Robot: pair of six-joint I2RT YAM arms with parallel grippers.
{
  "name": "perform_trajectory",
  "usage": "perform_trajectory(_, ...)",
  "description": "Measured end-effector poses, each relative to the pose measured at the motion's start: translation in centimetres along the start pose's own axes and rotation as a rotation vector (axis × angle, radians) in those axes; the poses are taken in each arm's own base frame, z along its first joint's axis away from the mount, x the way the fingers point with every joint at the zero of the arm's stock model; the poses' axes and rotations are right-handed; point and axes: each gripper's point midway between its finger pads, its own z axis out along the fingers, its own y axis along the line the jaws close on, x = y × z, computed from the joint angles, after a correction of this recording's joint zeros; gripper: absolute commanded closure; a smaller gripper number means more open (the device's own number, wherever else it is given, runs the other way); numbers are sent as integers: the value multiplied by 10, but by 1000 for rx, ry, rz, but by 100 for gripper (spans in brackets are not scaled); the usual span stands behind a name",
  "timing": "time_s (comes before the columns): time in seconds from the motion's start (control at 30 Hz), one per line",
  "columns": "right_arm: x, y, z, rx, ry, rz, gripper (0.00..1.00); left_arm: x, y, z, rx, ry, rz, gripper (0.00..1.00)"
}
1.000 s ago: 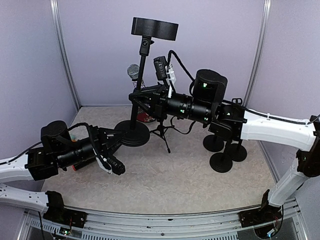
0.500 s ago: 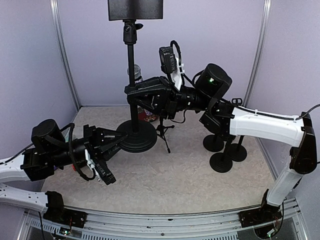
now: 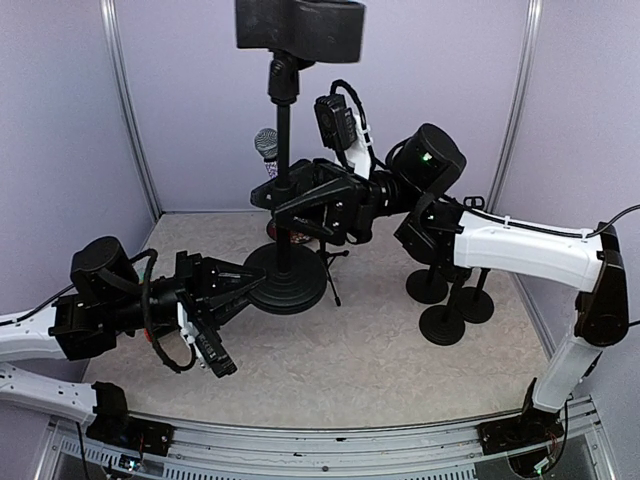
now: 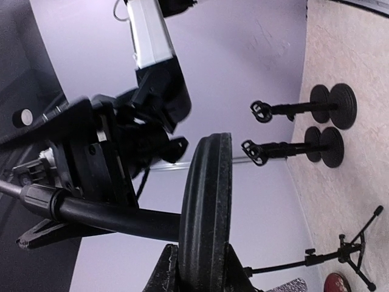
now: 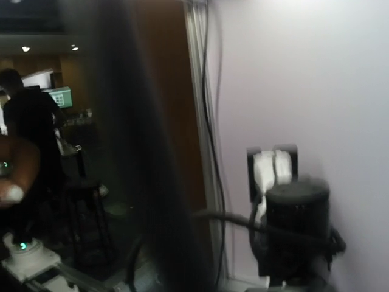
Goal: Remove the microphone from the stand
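While my left gripper (image 3: 240, 283) is closed on the rim of the round base (image 3: 295, 292) of the tall stand (image 3: 283, 130), this black disc sits clamped on edge between the fingers in the left wrist view. The base is held above the table (image 3: 380, 370), and the pole stands upright with a wide black holder (image 3: 300, 25) on top. My right gripper (image 3: 277, 202) is at the pole, about halfway up, with one finger on each side of it. I cannot tell if it presses the pole or stands loose; the right wrist view gives only a dark blur.

The microphone (image 3: 266, 143) is upright near the back wall, at 11 o'clock from the base, just beside the pole on its 9 o'clock side. My right gripper hides its lower part, so what carries it I cannot tell. A small tripod (image 3: 328, 268) stands at 2 o'clock from the base. Four low stands (image 3: 445, 320) are at 3 o'clock.
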Motion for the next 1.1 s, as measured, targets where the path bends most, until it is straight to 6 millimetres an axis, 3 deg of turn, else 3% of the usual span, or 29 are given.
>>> perform_trajectory(0.07,12,-3,-5,62,27,53,8,9,-11,3,39,46,1,100)
perform_trajectory(0.13,17,-11,-14,164,38,68,6,17,-22,4,72,86,-6,100)
perform_trajectory(0.27,22,-29,-40,447,22,69,11,29,-30,2,103,150,-11,100)
perform_trajectory(0.37,22,-35,-76,691,-22,57,20,42,-31,0,103,215,-19,100)
perform_trajectory(0.5,18,-38,-112,942,-96,26,20,50,-33,-2,105,260,-24,100)
perform_trajectory(0.67,23,-43,-104,1051,-99,-13,19,52,-33,-2,106,270,-23,100)
perform_trajectory(0.87,34,-67,-85,1073,-50,-48,22,54,-33,-3,105,279,-22,100)
perform_trajectory(1.0,40,-87,-73,1085,-26,-66,33,54,-34,-3,104,279,-17,100)
perform_trajectory(1.1,43,-98,-69,1100,-16,-81,47,53,-37,-4,107,278,-11,100)
